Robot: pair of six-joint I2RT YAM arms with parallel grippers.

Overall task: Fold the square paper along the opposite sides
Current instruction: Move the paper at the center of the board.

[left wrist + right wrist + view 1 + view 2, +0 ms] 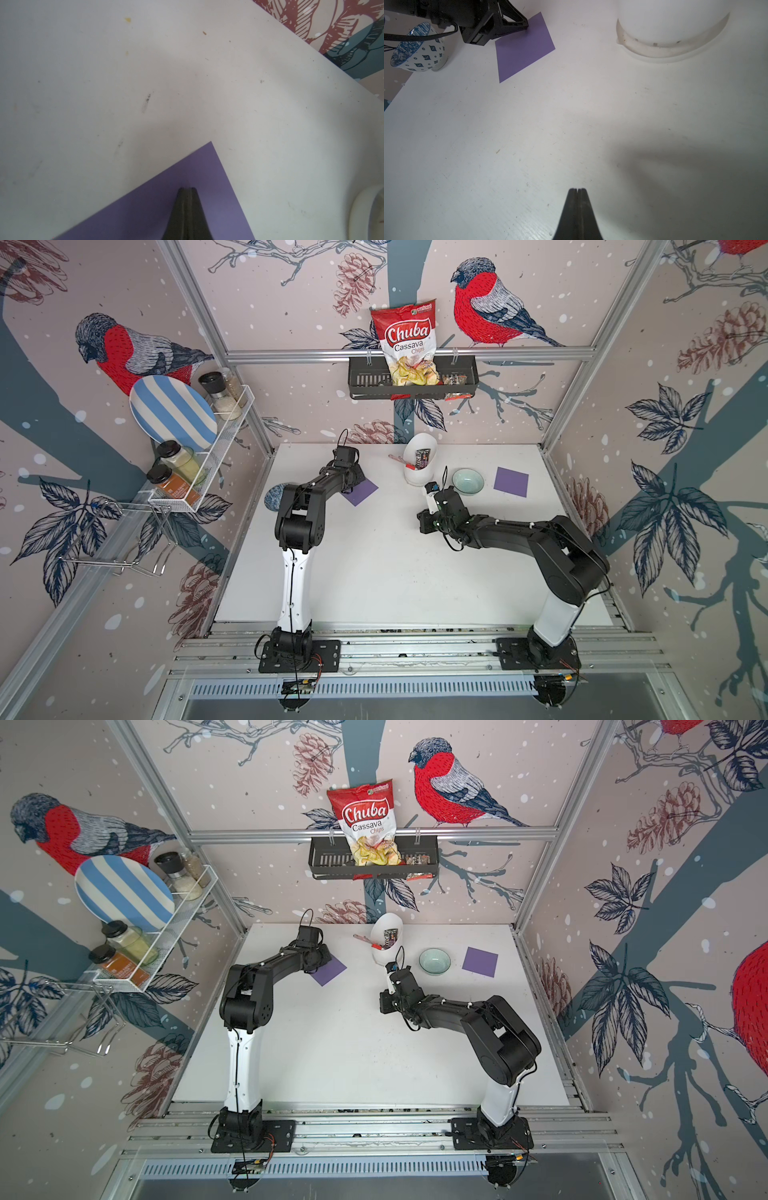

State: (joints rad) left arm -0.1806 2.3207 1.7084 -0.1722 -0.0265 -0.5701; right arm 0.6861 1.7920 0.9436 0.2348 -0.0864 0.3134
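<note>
At the left edge of the table (374, 572) stands a blue bowl (273, 497). Near it, the left gripper (187, 189) has its fingers pressed together with nothing between them, and its tips are down on the paper (363, 492) near one corner. The paper lies flat and unfolded in the table's back left part. Being square, it has no long axis. It sits turned like a diamond, with one corner pointing toward the arm bases. Further right is a white tub (419, 464). Just in front of it, the right gripper (577, 189), closed and empty, hangs over bare table. Then comes a green bowl (468, 481) and a second paper (511, 482), its sides nearly parallel to the table's edges.
</note>
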